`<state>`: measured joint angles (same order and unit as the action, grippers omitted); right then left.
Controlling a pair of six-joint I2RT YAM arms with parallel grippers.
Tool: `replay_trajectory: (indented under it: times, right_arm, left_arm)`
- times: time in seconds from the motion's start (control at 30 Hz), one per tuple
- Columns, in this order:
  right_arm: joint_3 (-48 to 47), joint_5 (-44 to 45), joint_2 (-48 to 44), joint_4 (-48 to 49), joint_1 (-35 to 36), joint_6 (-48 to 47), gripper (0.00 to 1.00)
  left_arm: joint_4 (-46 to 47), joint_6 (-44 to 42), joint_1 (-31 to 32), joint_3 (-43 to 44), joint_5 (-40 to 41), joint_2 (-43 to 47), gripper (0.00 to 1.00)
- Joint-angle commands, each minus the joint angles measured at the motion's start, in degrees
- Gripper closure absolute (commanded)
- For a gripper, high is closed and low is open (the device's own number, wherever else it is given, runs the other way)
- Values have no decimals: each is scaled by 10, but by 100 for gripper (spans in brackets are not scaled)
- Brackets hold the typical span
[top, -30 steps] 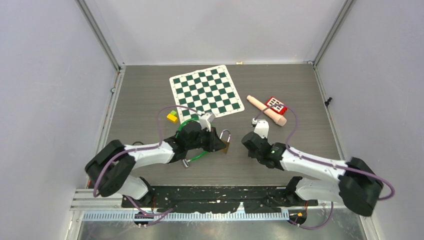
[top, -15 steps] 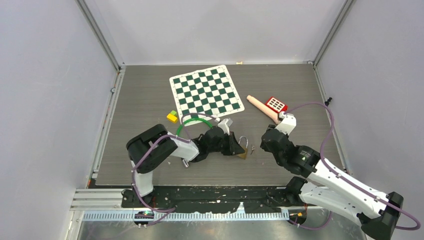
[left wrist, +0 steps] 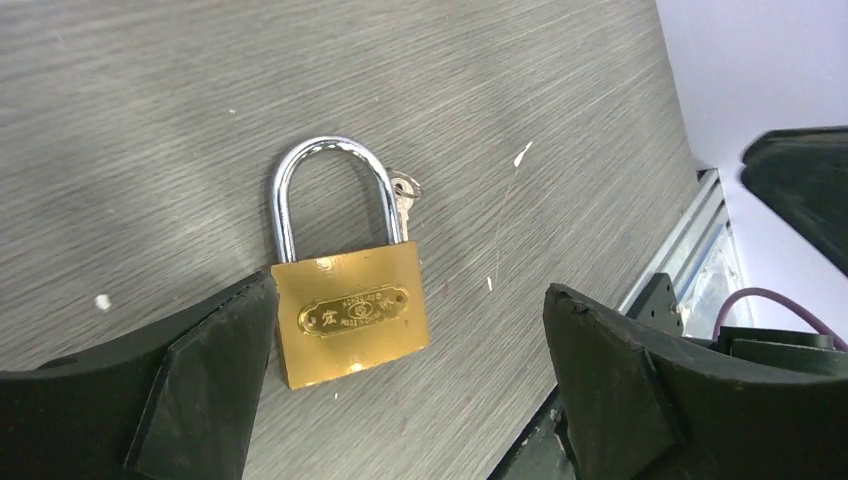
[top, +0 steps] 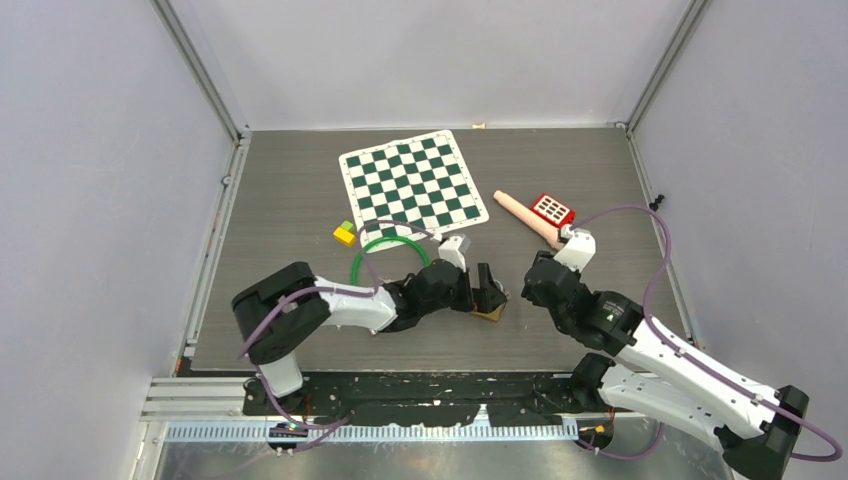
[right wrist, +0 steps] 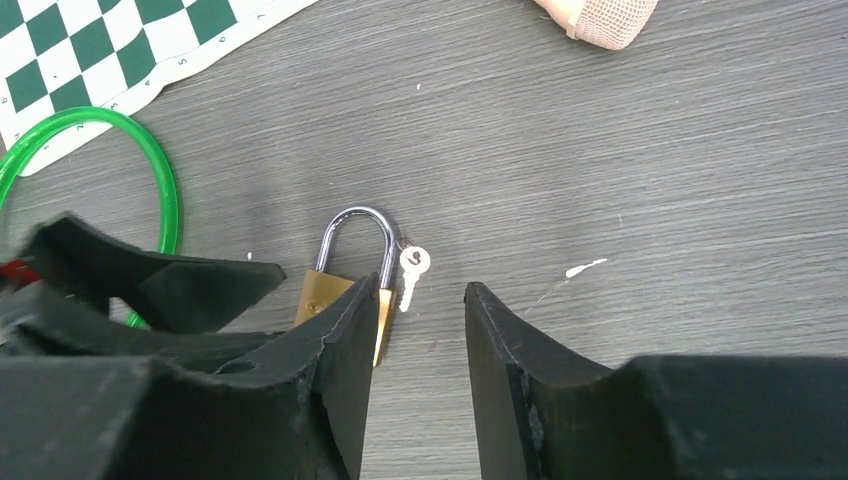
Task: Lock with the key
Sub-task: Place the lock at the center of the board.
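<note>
Seen from above, the brass padlock [top: 490, 313] is almost wholly hidden under the left fingers [top: 485, 287], with only a corner of its body showing at their 6 o'clock. The key [right wrist: 411, 266] cannot be made out from there. From the right wrist, one of the right fingers [right wrist: 335, 350] cuts off the lower part of the lock's body. From the left wrist the key sits just right of the shackle's right leg, with its round bow and blade both showing. No view shows the keyhole.

The table [top: 300, 200] is grey wood-grain flecked with white marks, boxed in by pale walls and metal corner posts. A green-and-white chequered mat [top: 413, 185] lies toward 12 o'clock. A green ring [top: 388, 238] lies at the lock's 10 o'clock, and a pale pink rod [top: 528, 218] and a red tile [top: 551, 208] at its 1 o'clock.

The padlock lies flat near the table's 6 o'clock edge, between the two arms. It has a gold-coloured body with an oval stamped plate and a bright steel shackle, both legs meeting the body. The small silver key lies loose at the shackle's 3 o'clock in both wrist views. The left fingers stand wide apart, one on each side of the lock's body without clamping it. The right fingers are partly apart, gripping nothing, at the lock's 2 o'clock from overhead.
</note>
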<state>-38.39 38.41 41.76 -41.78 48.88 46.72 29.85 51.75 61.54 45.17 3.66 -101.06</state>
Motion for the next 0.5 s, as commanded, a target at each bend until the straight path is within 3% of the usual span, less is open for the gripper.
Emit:
replay_trajectory:
  times: [0.0,0.1,0.27,0.33,0.47]
  right_arm:
    - [-35,21,-23,-10,-3,8,52]
    - [-54,42,-50,-46,-3,2,42]
    - [-101,94,-124,-106,-3,-19,10]
    - [-115,120,-162,-115,-3,-40,3]
    - [-158,184,-222,-147,-3,-71,4]
  left_arm:
    - [-66,-75,23,9,123,75,0]
    - [-122,-96,31,-7,190,144,0]
    - [-244,-151,31,-57,290,334,1]
    - [-300,-183,30,-68,328,418,0]
    - [-449,-230,30,-60,407,576,0]
